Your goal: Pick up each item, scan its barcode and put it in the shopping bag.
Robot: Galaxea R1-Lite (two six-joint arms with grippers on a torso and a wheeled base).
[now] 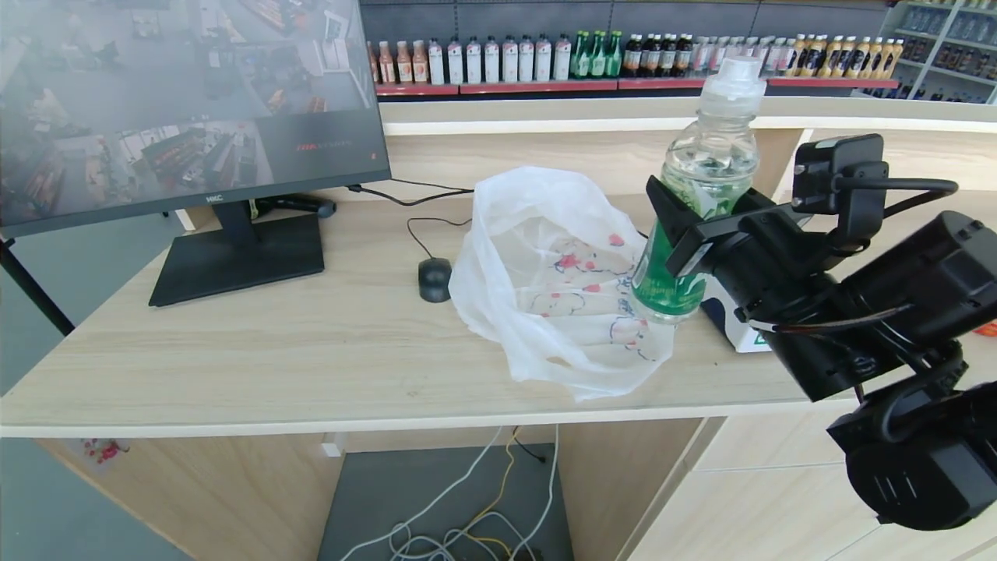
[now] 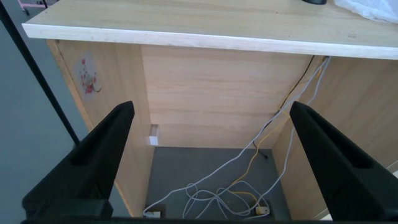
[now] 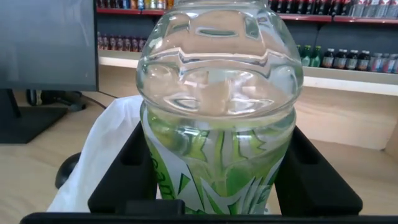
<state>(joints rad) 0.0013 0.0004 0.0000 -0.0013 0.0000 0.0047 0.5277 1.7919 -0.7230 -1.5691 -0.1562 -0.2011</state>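
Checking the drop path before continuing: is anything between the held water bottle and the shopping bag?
Nothing visible stands between them. The right gripper holds the water bottle just beside the shopping bag on the counter. The mouse lies on the bag's other side, out of the way.

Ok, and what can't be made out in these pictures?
Barcode on the bottle: in the head view the right pincer covers part of the label; in the right wrist view the frame edge cuts it off.
Contents of the shopping bag: head view, hidden by its cloudy printed film.
White box: head view, mostly behind the right arm.
Dark object behind the monitor stand: head view, too small to identify.
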